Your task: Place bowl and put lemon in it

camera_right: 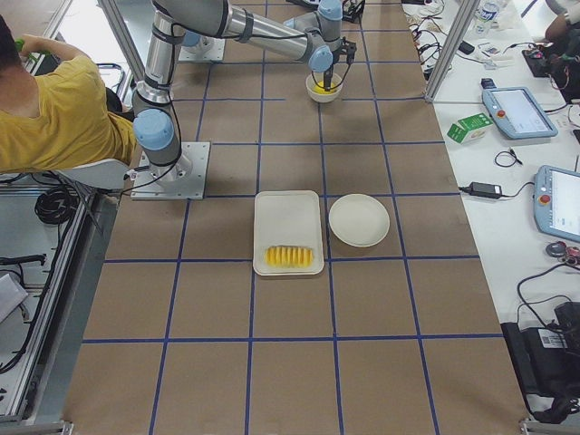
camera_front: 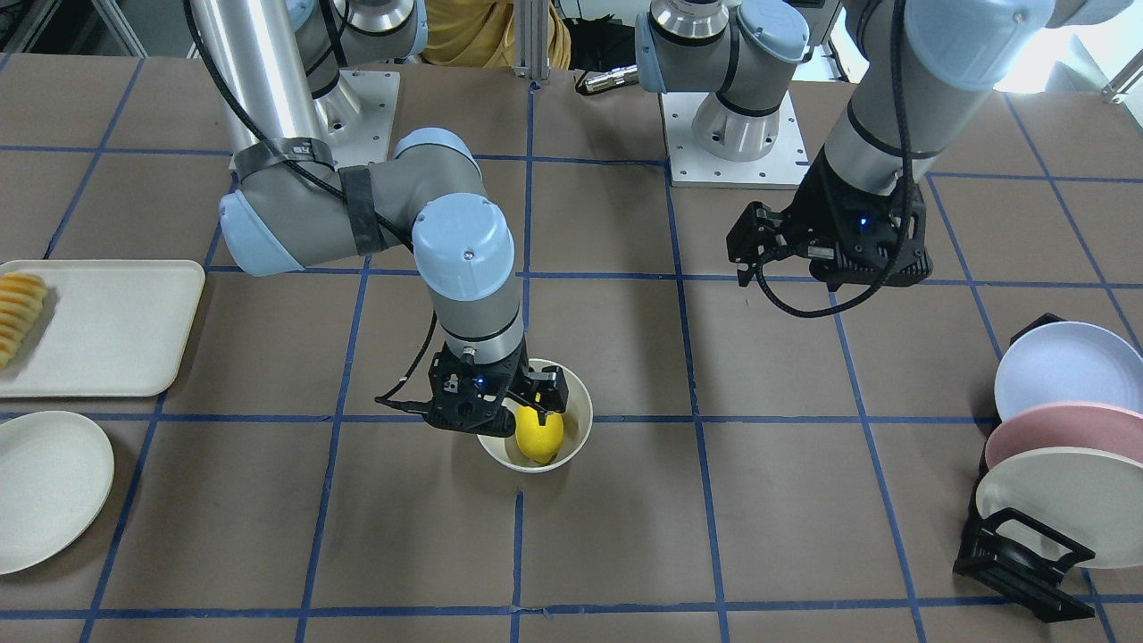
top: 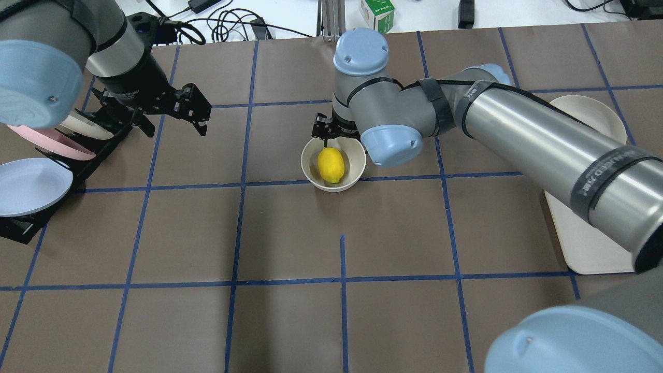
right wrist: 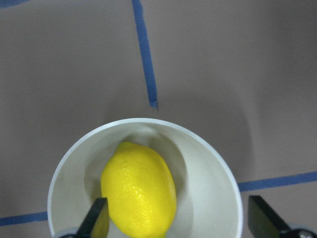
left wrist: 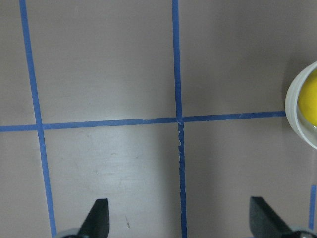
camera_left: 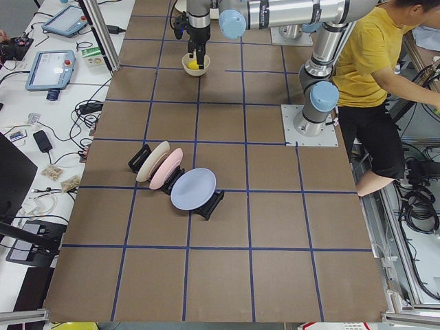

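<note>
The off-white bowl (camera_front: pixel 580 402) stands on the table near its middle, with the yellow lemon (camera_front: pixel 539 435) lying inside it. Both show in the overhead view, bowl (top: pixel 357 160) and lemon (top: pixel 331 165). My right gripper (camera_front: pixel 527 406) hangs just over the bowl's robot-side rim. In the right wrist view it (right wrist: pixel 181 215) is open, fingers wide apart over the bowl (right wrist: pixel 208 198), and the lemon (right wrist: pixel 138 196) rests on the bottom by the left finger. My left gripper (camera_front: pixel 759 246) is open and empty, above bare table, well apart from the bowl (left wrist: pixel 297 106).
A cream tray (camera_front: pixel 107 330) with a ridged yellow-brown bread roll (camera_front: pixel 18 313) and a round plate (camera_front: pixel 45 487) lie on my right side. A black rack (camera_front: pixel 1027 563) with three plates stands on my left. A person in yellow (camera_left: pixel 378 62) is beside the robot bases.
</note>
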Action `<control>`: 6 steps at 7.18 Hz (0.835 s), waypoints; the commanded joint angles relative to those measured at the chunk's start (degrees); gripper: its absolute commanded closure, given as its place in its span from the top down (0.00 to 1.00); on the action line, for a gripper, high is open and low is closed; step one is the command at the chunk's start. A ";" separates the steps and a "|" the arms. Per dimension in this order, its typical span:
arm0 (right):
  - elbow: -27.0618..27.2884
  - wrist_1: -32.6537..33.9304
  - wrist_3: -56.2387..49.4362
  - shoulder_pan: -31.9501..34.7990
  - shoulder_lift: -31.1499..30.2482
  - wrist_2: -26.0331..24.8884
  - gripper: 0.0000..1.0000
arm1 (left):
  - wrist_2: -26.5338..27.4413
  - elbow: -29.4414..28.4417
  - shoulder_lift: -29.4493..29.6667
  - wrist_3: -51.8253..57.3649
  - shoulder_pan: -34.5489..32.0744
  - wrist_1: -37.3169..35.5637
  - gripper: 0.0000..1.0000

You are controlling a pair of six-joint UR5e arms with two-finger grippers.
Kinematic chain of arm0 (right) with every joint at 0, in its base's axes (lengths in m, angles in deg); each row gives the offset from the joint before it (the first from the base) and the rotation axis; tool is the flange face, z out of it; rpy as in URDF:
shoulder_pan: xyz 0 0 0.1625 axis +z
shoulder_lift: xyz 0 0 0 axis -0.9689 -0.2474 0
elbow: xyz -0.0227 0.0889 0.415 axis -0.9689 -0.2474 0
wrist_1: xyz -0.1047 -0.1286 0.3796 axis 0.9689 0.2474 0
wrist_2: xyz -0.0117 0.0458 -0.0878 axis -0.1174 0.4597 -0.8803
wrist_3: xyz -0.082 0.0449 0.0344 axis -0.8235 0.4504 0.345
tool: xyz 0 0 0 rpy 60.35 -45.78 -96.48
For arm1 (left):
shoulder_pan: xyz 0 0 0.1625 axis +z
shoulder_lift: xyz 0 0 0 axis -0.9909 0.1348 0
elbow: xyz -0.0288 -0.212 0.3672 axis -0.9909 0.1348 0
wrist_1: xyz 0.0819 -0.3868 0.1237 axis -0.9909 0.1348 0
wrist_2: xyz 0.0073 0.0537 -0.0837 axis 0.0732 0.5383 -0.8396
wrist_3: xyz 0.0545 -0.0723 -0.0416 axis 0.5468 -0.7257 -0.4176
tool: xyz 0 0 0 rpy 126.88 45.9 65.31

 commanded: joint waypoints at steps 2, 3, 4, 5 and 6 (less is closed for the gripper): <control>1.37 -3.49 -4.76 -9.29 -7.04 0.03 1.00 | 0.01 -0.70 -3.04 0.07 -0.37 2.62 1.00; 4.25 -3.93 -7.91 -10.80 -10.02 -1.62 1.00 | 0.18 -0.70 -3.39 -0.01 -1.24 2.62 1.00; 8.72 -4.98 -10.11 -11.51 -15.27 -4.42 1.00 | 0.62 -0.62 -3.57 -0.01 -1.95 2.79 1.00; 13.72 -7.95 -13.44 -12.48 -21.33 -4.28 1.00 | 0.54 -0.79 -3.66 -0.01 -2.04 3.05 1.00; 16.65 -11.80 -14.00 -13.27 -27.04 -3.93 1.00 | 0.27 -0.88 -3.83 -0.01 -2.13 2.97 1.00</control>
